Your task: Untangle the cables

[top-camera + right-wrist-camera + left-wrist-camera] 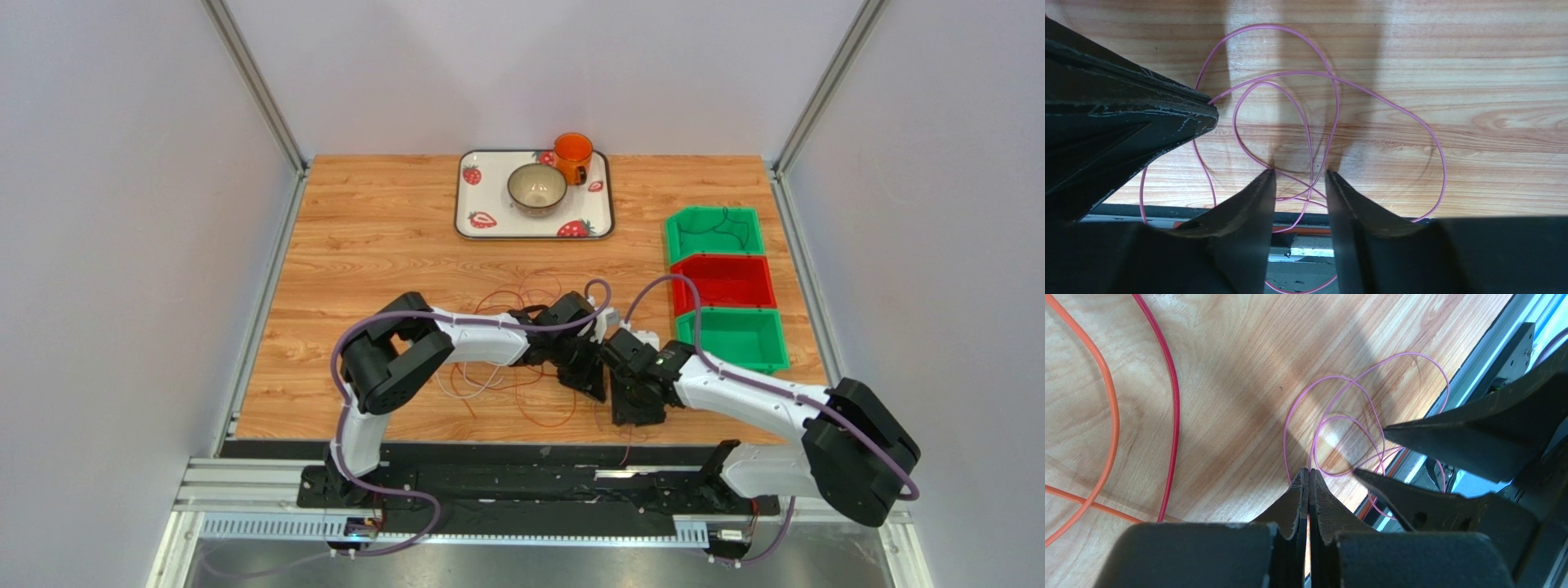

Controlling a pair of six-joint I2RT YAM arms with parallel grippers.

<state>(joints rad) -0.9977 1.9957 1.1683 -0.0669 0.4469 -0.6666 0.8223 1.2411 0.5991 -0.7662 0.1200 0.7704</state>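
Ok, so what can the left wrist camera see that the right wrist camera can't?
Only the left wrist view shows the orange cable and the red cable, lying side by side on the wood. Both wrist views show the strands of the pink cable crossing in the gap between the open fingers of the right gripper. Both views show the pink loops, the wooden table and the left gripper, which is shut with its tips right by those loops.
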